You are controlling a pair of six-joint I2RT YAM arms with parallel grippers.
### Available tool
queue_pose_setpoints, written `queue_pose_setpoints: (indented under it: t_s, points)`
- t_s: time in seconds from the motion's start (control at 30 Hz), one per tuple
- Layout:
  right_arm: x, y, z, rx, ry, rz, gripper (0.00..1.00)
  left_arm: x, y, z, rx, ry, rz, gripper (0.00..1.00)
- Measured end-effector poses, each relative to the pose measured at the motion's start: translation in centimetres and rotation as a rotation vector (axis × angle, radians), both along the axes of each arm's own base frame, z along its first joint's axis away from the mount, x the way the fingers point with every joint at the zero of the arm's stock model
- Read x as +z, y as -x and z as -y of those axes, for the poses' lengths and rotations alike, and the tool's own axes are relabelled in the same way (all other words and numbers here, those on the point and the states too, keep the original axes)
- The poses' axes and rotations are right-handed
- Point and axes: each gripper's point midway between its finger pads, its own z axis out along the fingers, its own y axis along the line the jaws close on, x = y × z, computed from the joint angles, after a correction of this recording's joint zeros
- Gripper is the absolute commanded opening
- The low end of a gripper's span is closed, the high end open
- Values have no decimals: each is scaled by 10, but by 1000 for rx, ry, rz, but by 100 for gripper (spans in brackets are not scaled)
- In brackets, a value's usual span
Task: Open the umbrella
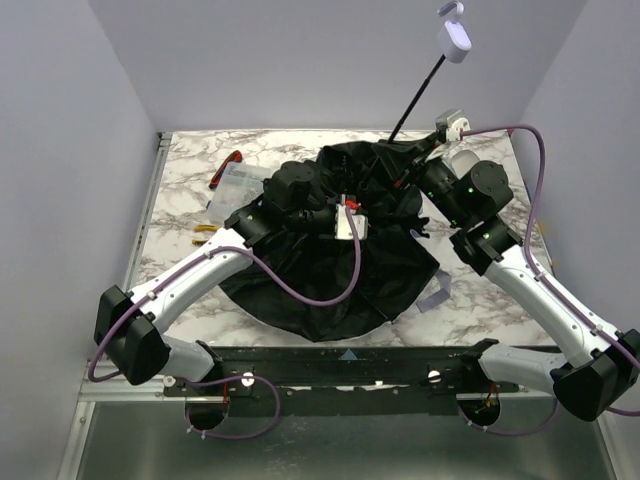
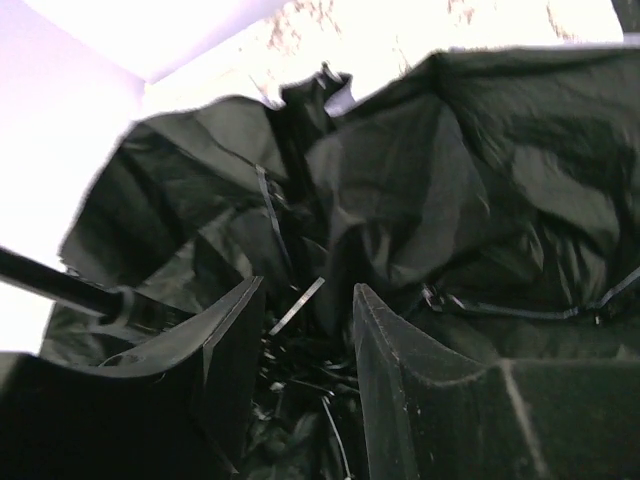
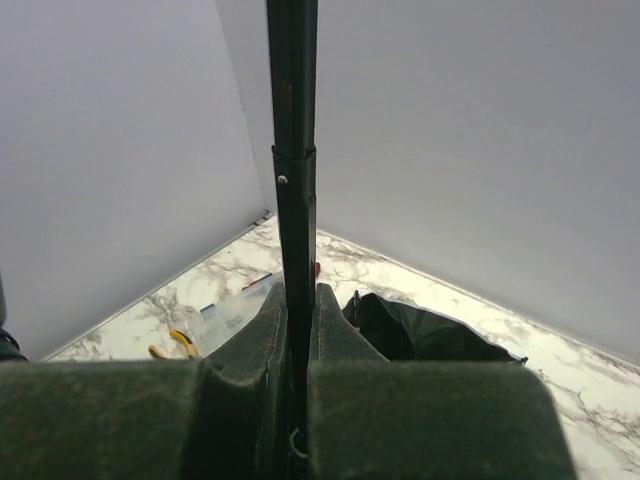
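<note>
The umbrella [image 1: 330, 275] lies with its black lining up in the middle of the marble table, partly spread and crumpled. Its thin black shaft [image 1: 420, 90] rises to the upper right and ends in the pale handle [image 1: 455, 40]. My right gripper [image 1: 408, 168] is shut on the shaft low down; in the right wrist view the shaft [image 3: 293, 150] runs up from between the closed fingers [image 3: 298, 310]. My left gripper [image 1: 345, 215] is inside the canopy; in the left wrist view it [image 2: 305, 305] is open over black fabric and thin ribs [image 2: 296, 305], holding nothing.
A clear plastic packet [image 1: 238, 188] with a red-handled tool [image 1: 228, 165] lies at the back left, with yellow-handled pliers [image 1: 205, 232] near it. A pale strap [image 1: 436, 294] pokes out at the canopy's right edge. Walls close in on three sides.
</note>
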Motion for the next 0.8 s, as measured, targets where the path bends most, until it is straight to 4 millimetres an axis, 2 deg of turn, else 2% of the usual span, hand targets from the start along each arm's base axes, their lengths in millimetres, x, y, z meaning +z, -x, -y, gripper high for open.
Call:
queue_pose_setpoints:
  t_s: [0.13, 0.3, 0.43, 0.57, 0.7, 0.8]
  points:
    - [0, 0, 0, 0, -5, -4, 0, -39, 6, -3, -25, -91, 1, 44]
    - [6, -5, 0, -15, -18, -7, 0, -88, 32, -9, -116, -216, 51, 49]
    - [-2, -8, -2, -17, -4, -32, 0, -112, 45, -21, -168, -290, 122, 49]
    - [-6, -10, -3, -19, 3, -44, 0, -111, 44, -33, -160, -304, 136, 47]
    - [-5, -10, -2, -20, 1, -40, 0, -90, 36, -42, -113, -246, 85, 42]
    - [-1, -8, -1, -20, -7, -30, 0, -66, 28, -45, -41, -166, 54, 38]
